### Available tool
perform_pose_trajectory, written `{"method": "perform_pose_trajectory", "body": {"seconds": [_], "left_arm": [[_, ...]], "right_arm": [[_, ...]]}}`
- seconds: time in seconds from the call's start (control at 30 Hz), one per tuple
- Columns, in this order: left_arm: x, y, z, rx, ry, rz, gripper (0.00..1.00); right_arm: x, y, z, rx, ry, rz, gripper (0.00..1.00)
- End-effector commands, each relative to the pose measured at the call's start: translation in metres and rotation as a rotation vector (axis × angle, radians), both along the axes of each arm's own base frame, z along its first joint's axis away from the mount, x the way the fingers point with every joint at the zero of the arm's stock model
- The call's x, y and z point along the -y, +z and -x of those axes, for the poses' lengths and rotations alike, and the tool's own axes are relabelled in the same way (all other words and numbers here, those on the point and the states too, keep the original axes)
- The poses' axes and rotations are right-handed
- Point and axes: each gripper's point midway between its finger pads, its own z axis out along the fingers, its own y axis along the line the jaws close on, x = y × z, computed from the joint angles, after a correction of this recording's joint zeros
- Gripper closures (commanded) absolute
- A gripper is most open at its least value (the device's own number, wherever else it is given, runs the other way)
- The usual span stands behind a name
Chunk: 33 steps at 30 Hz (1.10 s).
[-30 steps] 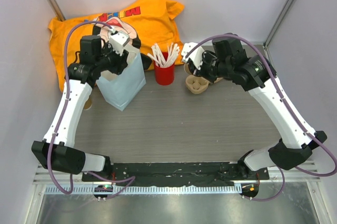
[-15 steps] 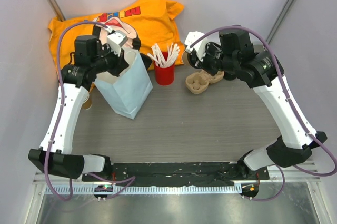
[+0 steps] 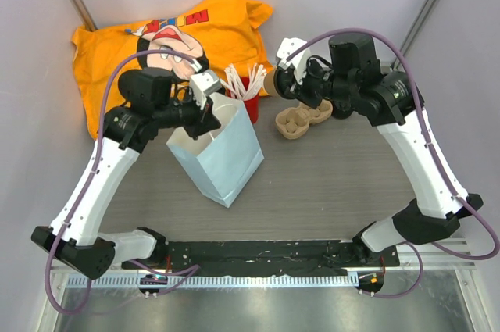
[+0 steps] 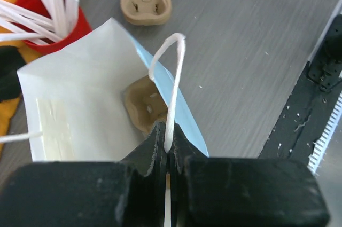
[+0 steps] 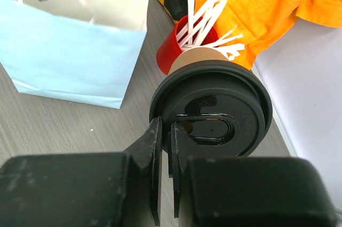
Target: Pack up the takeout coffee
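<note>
The takeout coffee (image 5: 214,110), a brown paper cup with a black lid, hangs in the air by its lid rim, on which my right gripper (image 5: 165,128) is shut. From above, its brown side (image 3: 273,82) shows just right of the red cup, under that gripper (image 3: 283,82). A light blue paper bag (image 3: 223,156) stands open at centre-left. My left gripper (image 4: 167,131) is shut on its white string handle (image 4: 173,77) at the bag's top edge (image 3: 209,99). A brown pulp carrier (image 4: 145,108) lies inside the bag.
A red cup of white sticks (image 3: 248,88) stands behind the bag, close to the held coffee. A pulp cup carrier (image 3: 301,121) lies on the table below the right gripper. An orange shirt (image 3: 187,27) covers the back left. Walls close both sides.
My left gripper shut on the bag's handle and pulled the bag right and toward the near edge. The right gripper, holding the coffee, shifted slightly toward the back and left.
</note>
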Motion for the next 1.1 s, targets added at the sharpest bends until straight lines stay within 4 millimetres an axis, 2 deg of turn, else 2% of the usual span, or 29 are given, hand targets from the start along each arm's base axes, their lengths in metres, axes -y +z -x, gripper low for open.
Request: {"method": "perform_pose_trajectory", "body": {"seconds": [0.0,0.1,0.2,0.23,0.3,0.33,0.4,0.43,0.53,0.67,0.7,0.8,0.97,1.0,1.07], "left_arm": [[0.012,-0.011,0.016,-0.038,-0.033,-0.009,1.00],[0.025,-0.010,0.030,-0.050,-0.094,0.008,1.00],[0.035,-0.007,0.044,-0.083,-0.175,0.038,0.90],[0.036,-0.004,0.048,-0.083,-0.198,0.046,0.74],[0.040,0.001,0.055,-0.081,-0.241,0.059,0.52],[0.040,0.002,0.056,-0.080,-0.249,0.062,0.35],[0.041,0.011,0.057,-0.064,-0.256,0.072,0.24],[0.041,0.014,0.057,-0.051,-0.259,0.074,0.15],[0.039,0.032,0.054,0.004,-0.245,0.081,0.00],[0.028,0.062,0.046,0.123,-0.198,0.060,0.00],[0.022,0.075,0.041,0.172,-0.155,0.051,0.00],[0.011,0.092,0.034,0.241,-0.093,0.036,0.00],[-0.018,0.089,0.009,0.295,0.052,-0.044,0.00],[-0.021,0.079,0.005,0.283,0.067,-0.063,0.00],[-0.032,0.072,-0.005,0.282,0.119,-0.080,0.00]], "right_arm": [[0.003,0.033,0.015,0.062,0.023,-0.094,0.99],[0.008,0.039,0.012,0.081,-0.006,-0.108,0.99],[0.011,0.047,0.005,0.090,-0.039,-0.130,0.99],[0.010,0.049,0.004,0.092,-0.044,-0.138,0.99],[0.008,0.048,0.000,0.081,-0.053,-0.145,0.99],[0.006,0.048,-0.001,0.078,-0.054,-0.152,0.99],[0.003,0.046,-0.005,0.060,-0.059,-0.162,0.99],[0.002,0.049,-0.004,0.060,-0.054,-0.172,0.99],[-0.005,0.051,-0.001,0.025,-0.033,-0.209,0.99],[-0.017,0.057,0.012,-0.037,0.025,-0.275,0.99],[-0.021,0.057,0.016,-0.063,0.039,-0.295,0.99],[-0.030,0.054,0.021,-0.115,0.078,-0.320,0.99],[-0.049,0.044,0.029,-0.249,0.135,-0.364,0.99],[-0.051,0.045,0.029,-0.261,0.140,-0.374,0.99],[-0.056,0.043,0.030,-0.308,0.144,-0.394,0.99]]}}
